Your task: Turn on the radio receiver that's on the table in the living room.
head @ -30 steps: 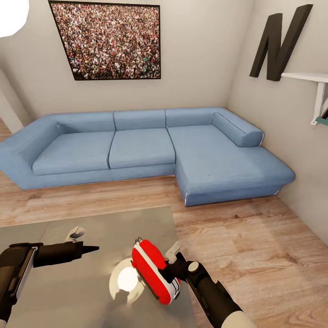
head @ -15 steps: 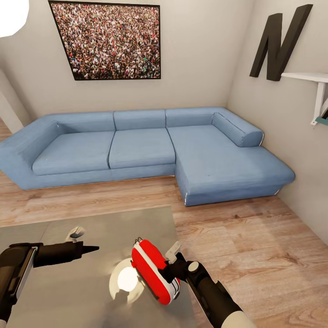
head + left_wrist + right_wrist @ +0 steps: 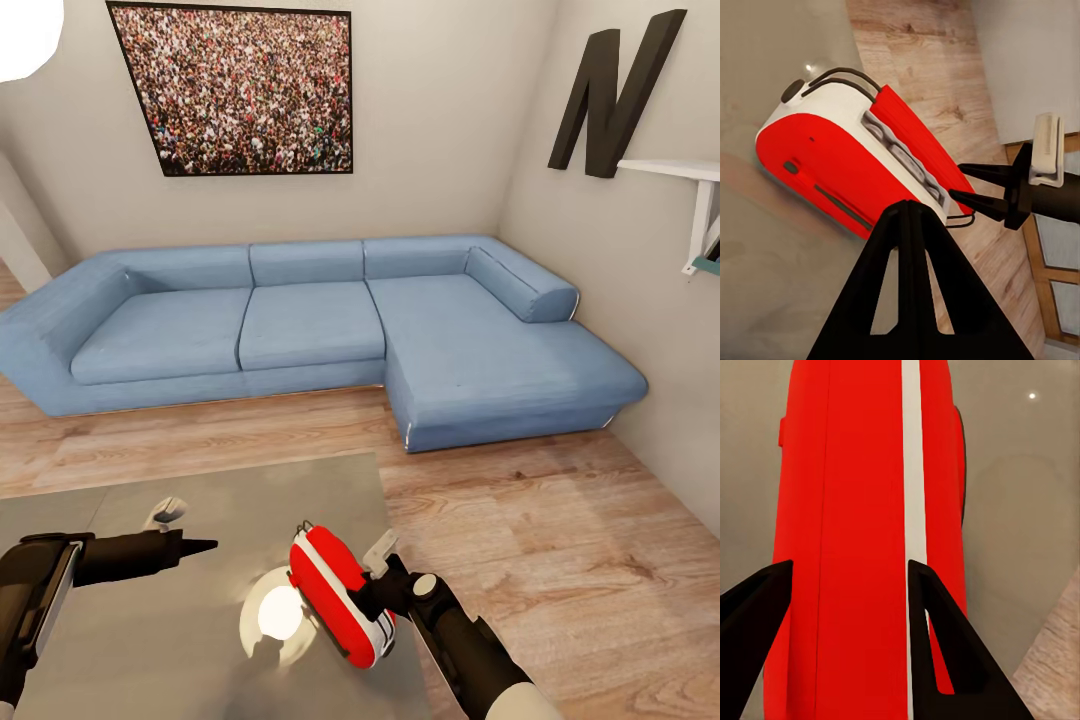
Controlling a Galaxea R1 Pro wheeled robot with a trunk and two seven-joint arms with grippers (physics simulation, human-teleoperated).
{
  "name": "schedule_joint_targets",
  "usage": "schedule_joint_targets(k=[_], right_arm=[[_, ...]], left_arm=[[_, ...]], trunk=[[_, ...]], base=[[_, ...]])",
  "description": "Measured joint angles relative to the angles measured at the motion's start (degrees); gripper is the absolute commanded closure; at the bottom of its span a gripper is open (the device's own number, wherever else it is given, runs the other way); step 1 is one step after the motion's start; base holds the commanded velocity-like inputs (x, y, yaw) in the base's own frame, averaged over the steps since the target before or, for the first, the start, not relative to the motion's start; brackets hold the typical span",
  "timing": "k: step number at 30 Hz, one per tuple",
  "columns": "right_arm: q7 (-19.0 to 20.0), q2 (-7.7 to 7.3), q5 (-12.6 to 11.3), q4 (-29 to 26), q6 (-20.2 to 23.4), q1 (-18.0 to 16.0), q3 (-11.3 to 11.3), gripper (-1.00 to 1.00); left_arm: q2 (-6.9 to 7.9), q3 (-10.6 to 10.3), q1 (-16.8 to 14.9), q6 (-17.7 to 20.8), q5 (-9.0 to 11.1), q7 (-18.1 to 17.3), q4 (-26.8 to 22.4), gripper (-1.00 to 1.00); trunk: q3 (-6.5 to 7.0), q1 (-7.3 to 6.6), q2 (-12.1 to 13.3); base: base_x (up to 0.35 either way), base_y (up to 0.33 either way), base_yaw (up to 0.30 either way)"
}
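The red radio receiver (image 3: 335,595) with its white band is held up above the glossy grey table (image 3: 150,640) near the right edge, handle toward the sofa. My right gripper (image 3: 364,592) is closed on its right side, with its two black fingers (image 3: 934,607) gripping the red part (image 3: 847,510). In the left wrist view the right fingertips (image 3: 961,196) touch the radio's side (image 3: 832,165). My left gripper (image 3: 203,546) hovers over the table to the radio's left, shut to a single point (image 3: 911,210), holding nothing and well apart from the radio.
A blue L-shaped sofa (image 3: 310,330) fills the far side, under a crowd photo (image 3: 235,90). A black letter N (image 3: 610,90) and a white shelf (image 3: 690,190) hang on the right wall. Light wood floor (image 3: 560,540) lies right of the table. A lamp glare (image 3: 278,613) shines on the tabletop.
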Motion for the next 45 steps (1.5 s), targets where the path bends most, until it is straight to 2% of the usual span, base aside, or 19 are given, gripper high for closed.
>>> schedule_joint_targets(k=[9,14,17,25,33,34,35,36,39,45], right_arm=[[0.08,0.00,0.46,-0.27,0.71,0.09,-0.52,1.00],[0.08,-0.06,0.56,-0.92,0.71,0.09,-0.61,1.00],[-0.12,-0.06,0.56,-1.04,0.56,0.08,-0.62,1.00],[-2.83,0.00,0.40,-1.07,-1.31,0.10,-0.54,1.00],[-5.52,0.00,0.33,-0.49,-4.09,0.17,-0.54,1.00],[-8.95,0.00,0.08,0.74,-7.37,0.20,-0.47,1.00],[-9.61,-0.02,0.48,-0.39,-7.75,0.13,-0.69,1.00],[-9.38,0.01,-0.14,-0.10,-7.71,0.18,-0.46,1.00],[-9.46,-0.01,0.26,2.40,-7.86,0.20,-0.52,1.00],[-9.49,0.00,-0.26,3.41,-7.97,0.18,-0.65,1.00]], left_arm=[[0.00,-0.44,0.09,0.35,0.26,0.02,-0.83,1.00],[-1.39,-0.44,0.09,-1.24,0.21,0.14,-0.50,1.00],[-1.57,-0.44,0.09,-2.20,0.21,0.16,-0.48,1.00],[-1.67,-0.44,0.09,-4.77,0.19,0.17,-0.47,1.00],[-1.67,-0.44,0.09,-4.92,0.22,0.17,-0.45,1.00],[-1.67,-0.44,0.08,-4.92,0.22,0.17,-0.44,1.00],[-1.67,-0.43,0.10,-4.94,0.23,0.17,-0.45,1.00],[-1.67,-0.44,0.08,-4.95,0.23,0.16,-0.43,1.00],[-1.66,-0.44,0.09,-4.97,0.20,0.17,-0.45,1.00],[-1.67,-0.44,0.09,-4.99,0.18,0.17,-0.44,1.00]], trunk=[[0.00,0.00,0.00],[0.00,0.00,0.00],[0.00,0.00,0.00],[0.00,0.00,0.00],[0.00,0.00,0.00],[-0.01,0.00,0.00],[0.01,0.00,-0.01],[0.00,0.00,0.00],[-0.01,0.00,0.00],[0.00,0.00,0.00]], base=[[0.000,0.000,0.000],[0.000,0.000,0.000],[0.000,0.000,0.000],[0.000,0.000,0.000],[0.000,0.000,0.000],[0.000,0.000,0.000],[0.000,0.000,0.000],[0.000,0.000,0.000],[0.000,0.000,0.000],[0.000,0.000,0.000]])
